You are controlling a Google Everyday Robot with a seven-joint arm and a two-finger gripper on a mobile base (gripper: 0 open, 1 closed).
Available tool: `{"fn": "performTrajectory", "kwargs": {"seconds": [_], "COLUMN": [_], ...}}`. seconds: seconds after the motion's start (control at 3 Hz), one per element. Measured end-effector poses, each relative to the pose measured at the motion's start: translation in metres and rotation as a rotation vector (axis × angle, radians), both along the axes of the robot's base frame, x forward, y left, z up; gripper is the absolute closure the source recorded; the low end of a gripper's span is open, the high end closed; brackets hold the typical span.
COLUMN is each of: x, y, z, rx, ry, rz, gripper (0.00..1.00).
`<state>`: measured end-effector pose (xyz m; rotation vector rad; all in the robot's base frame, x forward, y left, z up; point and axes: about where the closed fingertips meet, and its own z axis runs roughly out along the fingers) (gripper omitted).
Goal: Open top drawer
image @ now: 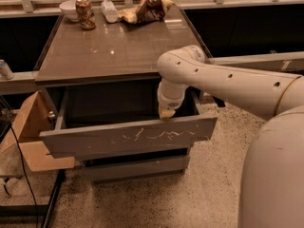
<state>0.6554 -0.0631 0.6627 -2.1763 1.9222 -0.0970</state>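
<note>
The top drawer is a wide grey handleless front with white scratch marks across its middle. It stands pulled well out from the grey cabinet, and its dark inside shows behind the front. My gripper hangs from the white arm and reaches down just behind the drawer front's top edge, right of centre. Its tip sits at or just inside that edge. A narrower grey drawer front sits below, pushed in.
The cabinet top carries a can, a white bowl, a bottle and a crumpled bag along its back edge. An open cardboard box stands at the left. My white arm and body fill the right side.
</note>
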Motion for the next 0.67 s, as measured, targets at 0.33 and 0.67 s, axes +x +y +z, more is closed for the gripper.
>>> {"fn": "performTrajectory", "kwargs": {"seconds": [0.33, 0.67], "x": [0.0, 0.0], "y": [0.0, 0.0], "z": [0.0, -0.0001], "rx": [0.0, 0.0], "ry": [0.0, 0.0], "rz": [0.0, 0.0], "gripper": [0.6, 0.37]}}
